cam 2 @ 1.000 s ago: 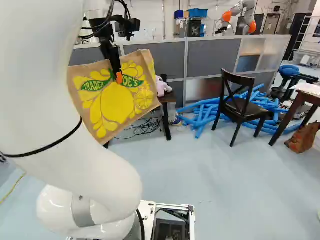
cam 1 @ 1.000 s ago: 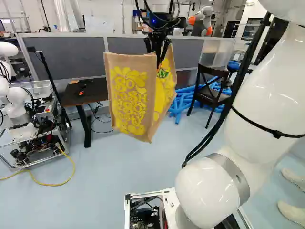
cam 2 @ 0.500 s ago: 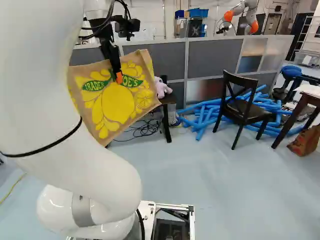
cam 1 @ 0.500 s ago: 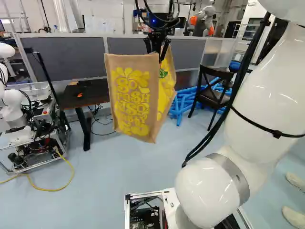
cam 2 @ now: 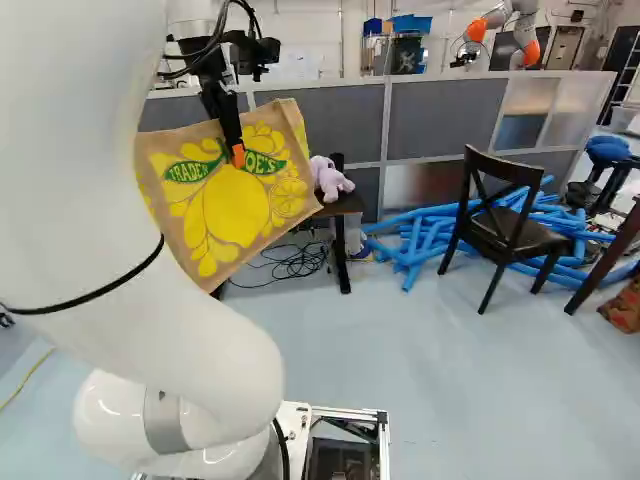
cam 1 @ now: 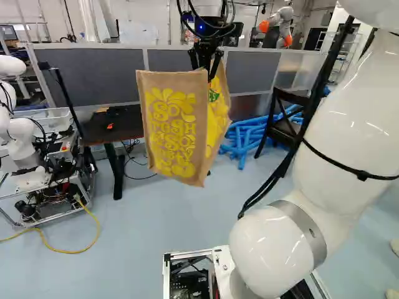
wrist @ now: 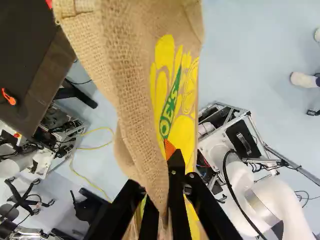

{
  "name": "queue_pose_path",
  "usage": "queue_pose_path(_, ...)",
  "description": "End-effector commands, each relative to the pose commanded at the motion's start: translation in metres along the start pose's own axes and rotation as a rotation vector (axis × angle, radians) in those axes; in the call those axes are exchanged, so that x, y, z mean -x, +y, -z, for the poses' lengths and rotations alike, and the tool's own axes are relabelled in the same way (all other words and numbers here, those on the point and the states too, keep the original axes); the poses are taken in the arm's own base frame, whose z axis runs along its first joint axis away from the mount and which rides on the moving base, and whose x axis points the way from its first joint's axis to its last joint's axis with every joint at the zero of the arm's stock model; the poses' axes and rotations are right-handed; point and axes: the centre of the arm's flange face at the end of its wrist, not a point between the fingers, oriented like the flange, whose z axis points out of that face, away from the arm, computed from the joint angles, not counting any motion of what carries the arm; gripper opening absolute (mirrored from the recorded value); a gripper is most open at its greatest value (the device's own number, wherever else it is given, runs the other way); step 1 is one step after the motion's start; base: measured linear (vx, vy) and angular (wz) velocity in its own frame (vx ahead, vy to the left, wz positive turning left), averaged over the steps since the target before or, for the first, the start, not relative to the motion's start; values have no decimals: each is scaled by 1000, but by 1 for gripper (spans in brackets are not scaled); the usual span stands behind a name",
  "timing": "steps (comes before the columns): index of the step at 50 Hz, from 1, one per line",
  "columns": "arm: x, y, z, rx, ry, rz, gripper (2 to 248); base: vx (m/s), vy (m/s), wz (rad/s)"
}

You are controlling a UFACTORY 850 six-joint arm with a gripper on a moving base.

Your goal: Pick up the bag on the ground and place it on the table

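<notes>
My gripper hangs high over the floor in the right base view, shut on the tan bag with yellow print. In the left base view the bag hangs off the floor, partly covering the dark table behind it. Seen from the wrist, the fingers of the gripper pinch the burlap wall of the bag from two sides; the table lies off beside the bag.
A purple plush toy sits on the table's end. Black chair and blue tubes stand before grey partitions. At the left of the left base view is another robot, with a yellow cable on the floor.
The base has moved: table, chair and partitions have shifted rightward in both base views. My arm keeps its pose against its lowest joint, the bag held in the gripper with only a slight swing.
</notes>
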Motion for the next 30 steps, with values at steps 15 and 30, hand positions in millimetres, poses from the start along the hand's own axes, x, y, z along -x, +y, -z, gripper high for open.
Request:
queue_pose_path(15, 0, 0, 0, 0, 0, 0, 22, 126, 70, 134)
queue_pose_path(30, 0, 0, 0, 0, 0, 0, 22, 127, 73, 135)
